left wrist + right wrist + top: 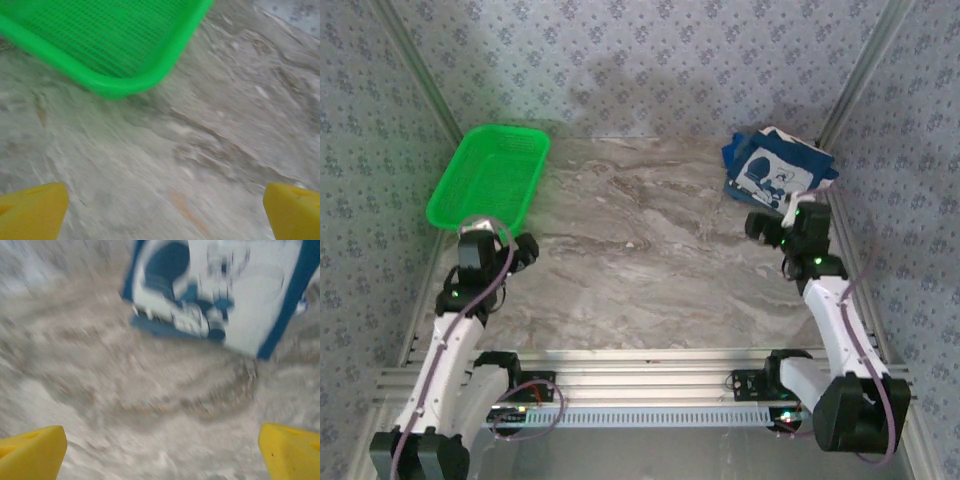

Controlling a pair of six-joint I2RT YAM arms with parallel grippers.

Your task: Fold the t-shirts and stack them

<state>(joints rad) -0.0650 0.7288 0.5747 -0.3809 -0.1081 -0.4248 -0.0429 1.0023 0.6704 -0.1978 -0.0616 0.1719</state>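
Toward 1 o'clock on the marble table (640, 270), the folded t-shirts (775, 170) lie in a compact blue bundle, white print (260, 305) facing up, the long axis running roughly from 10 to 4 o'clock. At 10 o'clock, well apart from them, the green basket (492, 175) stands tilted, its mesh floor plainly visible. The right arm reaches forward with the right gripper (762, 226) just beside the bundle's near edge, fingers spread wide and grasping nothing. The left arm bends at 8 o'clock, the left gripper (524, 250) near the basket's near corner, likewise released, its yellow fingertips (32, 210) far apart above bare marble.
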